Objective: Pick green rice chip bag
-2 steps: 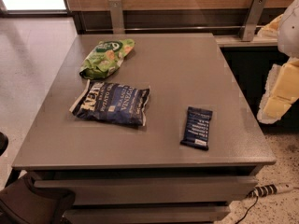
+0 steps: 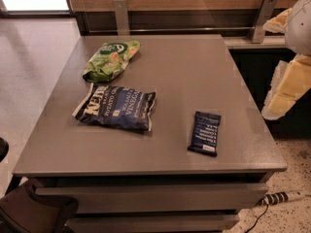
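Note:
The green rice chip bag [image 2: 111, 59] lies flat at the far left of the grey table [image 2: 194, 76], its round dark logo facing the back. My gripper [image 2: 287, 87] shows as pale yellow-white arm parts at the right edge of the view, beyond the table's right side and well away from the bag. It is raised above the floor and holds nothing that I can see.
A larger dark blue potato chip bag [image 2: 117, 108] lies just in front of the green bag. A small dark blue bar packet [image 2: 204, 133] lies at the front right. A wooden wall with metal brackets [image 2: 121, 14] runs behind the table. A power strip [image 2: 282, 197] lies on the floor.

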Available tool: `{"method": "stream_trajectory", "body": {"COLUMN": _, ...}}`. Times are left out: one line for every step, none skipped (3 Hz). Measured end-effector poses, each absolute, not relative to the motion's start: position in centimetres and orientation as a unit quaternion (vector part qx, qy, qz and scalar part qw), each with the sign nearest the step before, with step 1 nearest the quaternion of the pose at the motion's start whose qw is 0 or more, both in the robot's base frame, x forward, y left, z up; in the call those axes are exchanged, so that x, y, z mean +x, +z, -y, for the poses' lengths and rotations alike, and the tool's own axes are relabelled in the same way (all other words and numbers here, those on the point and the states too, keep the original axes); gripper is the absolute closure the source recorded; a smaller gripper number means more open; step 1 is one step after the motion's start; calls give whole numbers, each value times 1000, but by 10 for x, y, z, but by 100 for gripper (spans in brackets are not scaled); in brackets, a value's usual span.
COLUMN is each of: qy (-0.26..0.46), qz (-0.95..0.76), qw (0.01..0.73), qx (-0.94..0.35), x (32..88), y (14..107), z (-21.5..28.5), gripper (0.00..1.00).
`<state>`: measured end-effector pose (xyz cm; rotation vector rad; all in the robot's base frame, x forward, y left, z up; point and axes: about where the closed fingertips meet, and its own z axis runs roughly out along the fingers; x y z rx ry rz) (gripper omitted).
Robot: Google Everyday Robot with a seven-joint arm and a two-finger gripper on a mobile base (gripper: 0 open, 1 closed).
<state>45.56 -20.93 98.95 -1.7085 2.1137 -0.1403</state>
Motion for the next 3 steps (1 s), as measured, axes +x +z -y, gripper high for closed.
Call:
{"method": "stream_trajectory", "body": {"qy": -51, "qz": -706, "qw": 297, "qx": -641, "x": 473, "y": 998, "z": 192, "gripper": 0}}
{"method": "stream_trajectory", "body": {"qy": -68, "qz": -634, "qw": 373, "qx": -674, "x": 496, "y": 1027, "z": 167, "gripper": 0}}
{"method": "stream_trajectory", "body": {"qy": -93, "qz": -565, "qw": 394, "qx": -719, "x": 506, "y": 1051, "z": 130, "gripper": 0}}
